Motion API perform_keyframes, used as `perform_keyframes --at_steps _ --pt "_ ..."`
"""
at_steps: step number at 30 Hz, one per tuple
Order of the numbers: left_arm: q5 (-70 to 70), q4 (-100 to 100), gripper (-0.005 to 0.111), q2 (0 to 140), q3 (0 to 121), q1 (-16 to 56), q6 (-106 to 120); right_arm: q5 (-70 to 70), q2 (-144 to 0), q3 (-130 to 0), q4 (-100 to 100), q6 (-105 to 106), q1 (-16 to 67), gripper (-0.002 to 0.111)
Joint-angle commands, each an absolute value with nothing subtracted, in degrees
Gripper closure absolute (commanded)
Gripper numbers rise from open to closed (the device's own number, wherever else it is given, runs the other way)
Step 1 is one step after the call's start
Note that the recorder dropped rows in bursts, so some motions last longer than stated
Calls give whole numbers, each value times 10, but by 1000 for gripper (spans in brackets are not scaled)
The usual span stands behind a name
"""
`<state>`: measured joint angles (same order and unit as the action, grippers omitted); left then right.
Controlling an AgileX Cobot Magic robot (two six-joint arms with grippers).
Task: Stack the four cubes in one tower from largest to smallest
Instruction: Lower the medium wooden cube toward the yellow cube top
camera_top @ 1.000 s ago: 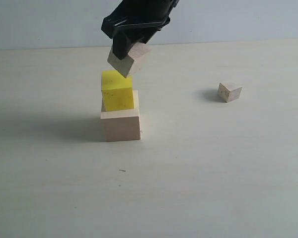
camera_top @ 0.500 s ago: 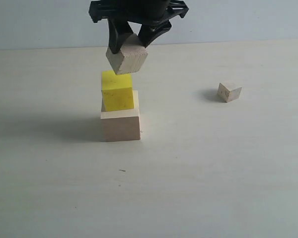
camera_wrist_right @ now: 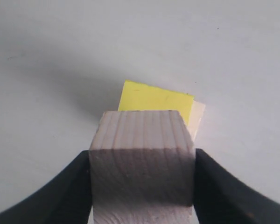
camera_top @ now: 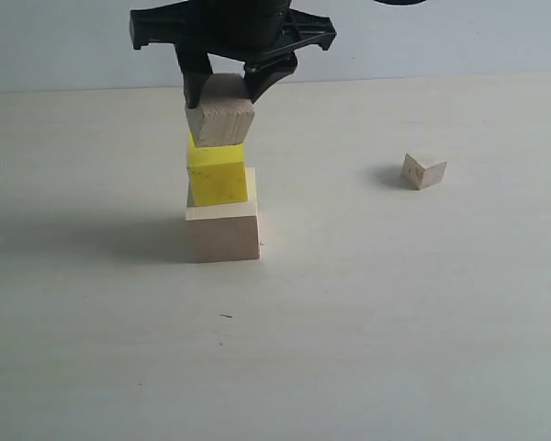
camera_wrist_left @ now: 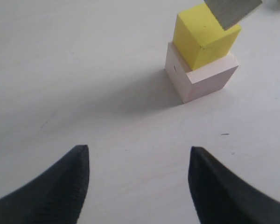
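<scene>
Right gripper (camera_top: pixel 225 90) clamps the medium wooden cube (camera_top: pixel 220 124) just above the yellow cube (camera_top: pixel 218 179), slightly tilted; left gripper (camera_wrist_left: pixel 139 182) gapes empty, well apart.

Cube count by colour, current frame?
Wooden: 3 (large pale wooden cube, medium grainy wooden cube, small wooden cube)
Yellow: 1 (bright yellow cube)
Total: 4
</scene>
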<state>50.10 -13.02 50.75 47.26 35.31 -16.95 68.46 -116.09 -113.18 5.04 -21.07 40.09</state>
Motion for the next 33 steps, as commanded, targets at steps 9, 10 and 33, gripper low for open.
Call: perform_keyframes --at_steps 9,10,33 --pt "492 -134 46 508 471 352 -168 700 -1213 -1243 31 -240 403 108" --pt "492 -134 46 508 471 352 -168 700 -1215 -1243 28 -240 403 108" --pt "494 -136 46 508 471 352 -167 700 -1226 -1243 20 -221 403 108"
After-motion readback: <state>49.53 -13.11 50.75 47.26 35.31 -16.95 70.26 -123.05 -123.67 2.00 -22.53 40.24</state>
